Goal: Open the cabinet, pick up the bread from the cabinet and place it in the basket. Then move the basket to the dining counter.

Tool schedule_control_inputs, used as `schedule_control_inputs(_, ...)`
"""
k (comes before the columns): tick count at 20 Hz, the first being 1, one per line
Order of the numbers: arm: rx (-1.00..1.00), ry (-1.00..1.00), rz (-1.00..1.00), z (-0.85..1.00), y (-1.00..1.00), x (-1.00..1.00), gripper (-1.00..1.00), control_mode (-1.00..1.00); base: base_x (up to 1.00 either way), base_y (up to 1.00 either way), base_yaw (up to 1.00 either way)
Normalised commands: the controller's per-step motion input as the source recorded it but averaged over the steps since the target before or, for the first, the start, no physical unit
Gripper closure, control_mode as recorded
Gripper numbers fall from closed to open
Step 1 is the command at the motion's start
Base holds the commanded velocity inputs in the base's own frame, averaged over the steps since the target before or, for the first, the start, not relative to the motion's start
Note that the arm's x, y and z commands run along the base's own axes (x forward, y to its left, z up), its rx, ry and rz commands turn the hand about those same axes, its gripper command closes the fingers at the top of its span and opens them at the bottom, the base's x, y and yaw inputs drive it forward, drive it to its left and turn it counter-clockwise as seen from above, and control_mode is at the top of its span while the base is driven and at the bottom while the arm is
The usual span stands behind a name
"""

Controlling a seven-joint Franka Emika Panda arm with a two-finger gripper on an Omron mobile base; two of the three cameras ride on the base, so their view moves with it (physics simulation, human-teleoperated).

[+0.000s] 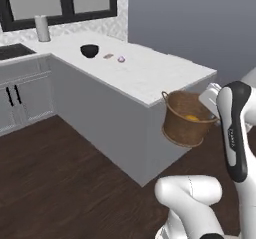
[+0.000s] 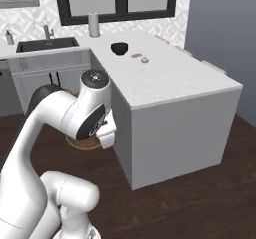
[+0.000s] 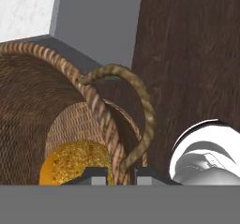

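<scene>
Basket (image 1: 186,119): carried in the air beside the dining worktop's (image 1: 150,75) near corner, below its top.
Bread (image 3: 75,162): inside.
Jaws: clamped on the basket rim.
Advice: lift above the slab's edge, keep level.

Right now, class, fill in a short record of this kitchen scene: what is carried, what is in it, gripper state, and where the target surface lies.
carried: round brown woven basket, held in the air beside the counter's end
contents: yellow-orange bread lump
gripper: shut on the basket rim
target: long white marble dining counter
on the counter: black bowl
</scene>
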Motion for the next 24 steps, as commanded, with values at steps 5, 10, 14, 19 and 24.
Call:
schedule_control_inputs(5,0.00,0.00,0.00,0.00,0.00,0.00,1.00,1.00,-0.01,0.33,-0.62)
schedule_control_inputs(10,0.00,0.00,0.00,0.00,0.00,0.00,1.00,1.00,0.00,0.99,-0.33)
schedule_control_inputs(14,0.00,0.00,0.00,0.00,0.00,0.00,1.00,1.00,0.00,1.00,-0.31)
schedule_control_inputs(19,0.00,0.00,0.00,0.00,0.00,0.00,1.00,1.00,0.37,0.95,-0.46)
schedule_control_inputs(24,0.00,0.00,0.00,0.00,0.00,0.00,1.00,1.00,0.47,0.73,-0.68)
